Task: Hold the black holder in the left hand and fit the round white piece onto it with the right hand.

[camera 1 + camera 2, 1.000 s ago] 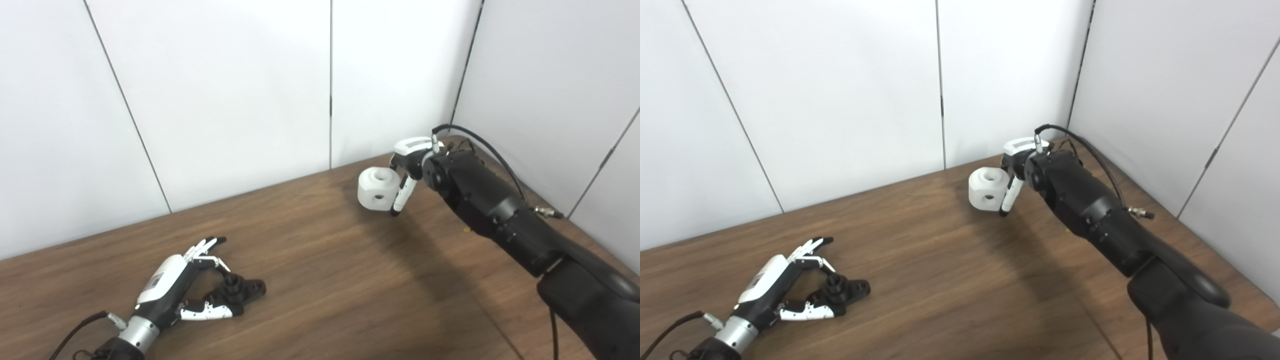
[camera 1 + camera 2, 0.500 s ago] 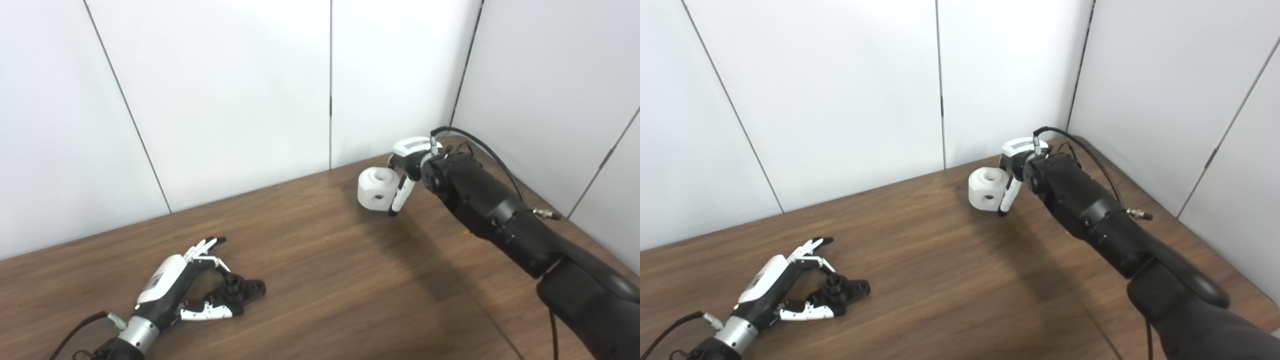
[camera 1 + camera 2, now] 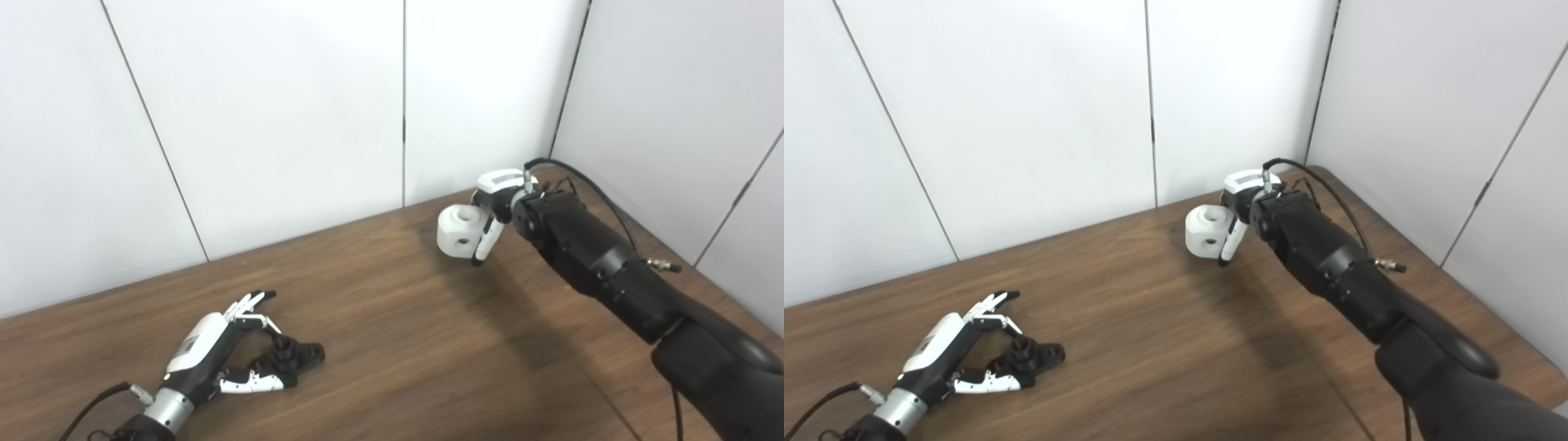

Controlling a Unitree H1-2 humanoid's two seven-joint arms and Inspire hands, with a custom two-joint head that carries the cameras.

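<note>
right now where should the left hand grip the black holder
By the flat base of the holder, coming from the left, where the open left hand already lies on the table. That likely leaves its upright peg free for the white piece.

My right hand [image 3: 495, 202] is drifting a touch left and toward me, closing in on the white piece [image 3: 458, 231] on the table [image 3: 392, 343]. The forearm behind it has swung the same way. It's a small shift, and the piece has stayed where it was, its hole still facing up.
</note>
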